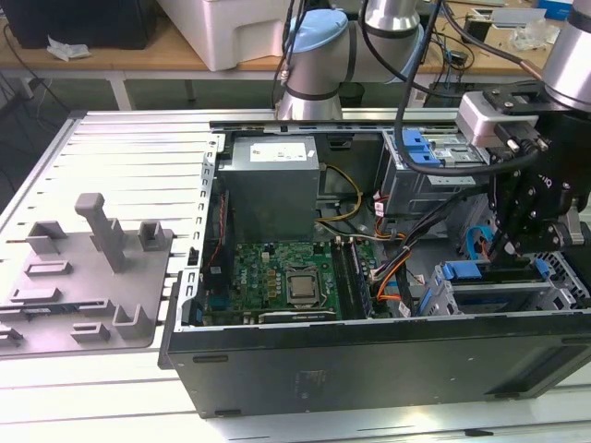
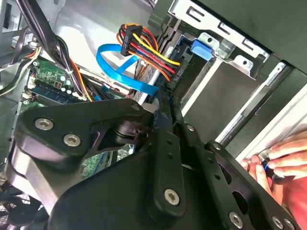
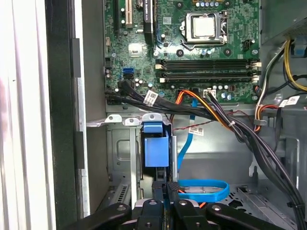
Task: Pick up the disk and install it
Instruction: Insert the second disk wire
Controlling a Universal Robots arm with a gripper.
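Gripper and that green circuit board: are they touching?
Apart. In the exterior view the gripper sits above the metal drive cage, with a clear stretch of cables between it and the green circuit board.

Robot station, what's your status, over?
Hand shut at drive cage. Disk upright in slot, blue rail showing. Blue cable beside hand; person's fingers nearby.

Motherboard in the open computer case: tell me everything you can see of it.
The motherboard is a green circuit board lying flat on the floor of the open case. It carries a square, metal-framed processor socket with long black memory slots beside it. A black cable bundle runs across one edge.
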